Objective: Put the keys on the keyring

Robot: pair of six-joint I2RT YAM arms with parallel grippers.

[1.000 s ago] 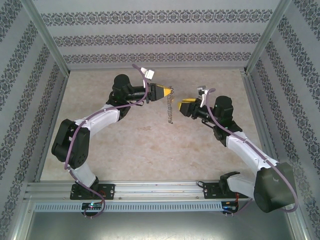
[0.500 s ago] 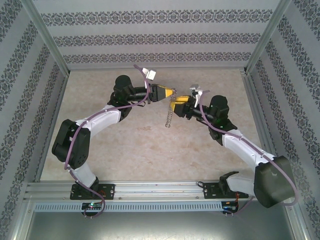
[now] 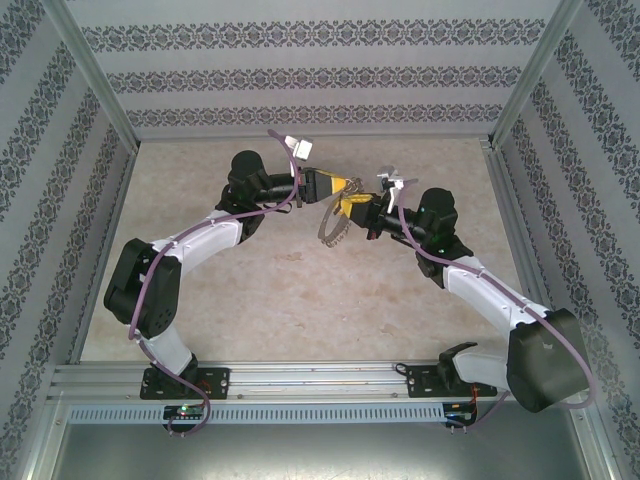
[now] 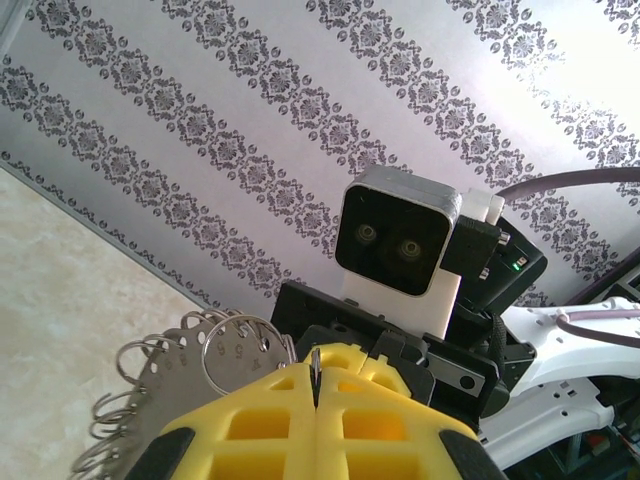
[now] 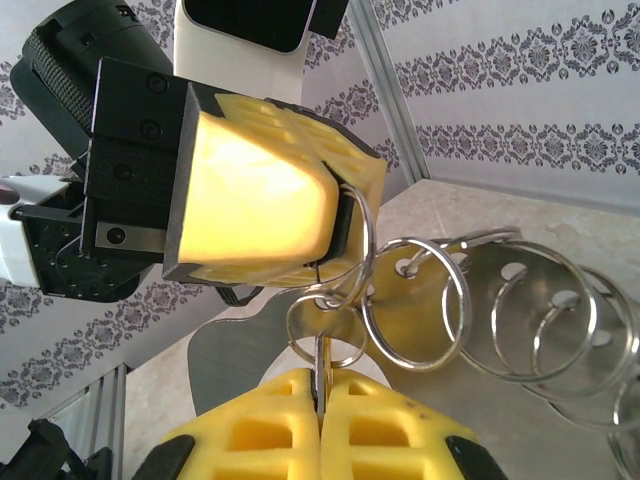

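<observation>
Silvery keyring [image 5: 500, 320] runs off-frame; right hand [image 5: 320, 400] pinches something thin.

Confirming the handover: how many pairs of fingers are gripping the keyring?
2. The left fingers clamp one end of the keyring; the right fingers clamp it right beside them. Both pairs are shut.

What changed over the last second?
The right arm swung left to meet the left fingers, and the right fingers closed on the keyring. Its dangling curved plate got turned to show its flat face. The left arm stayed put, fingers shut on the keyring.
</observation>
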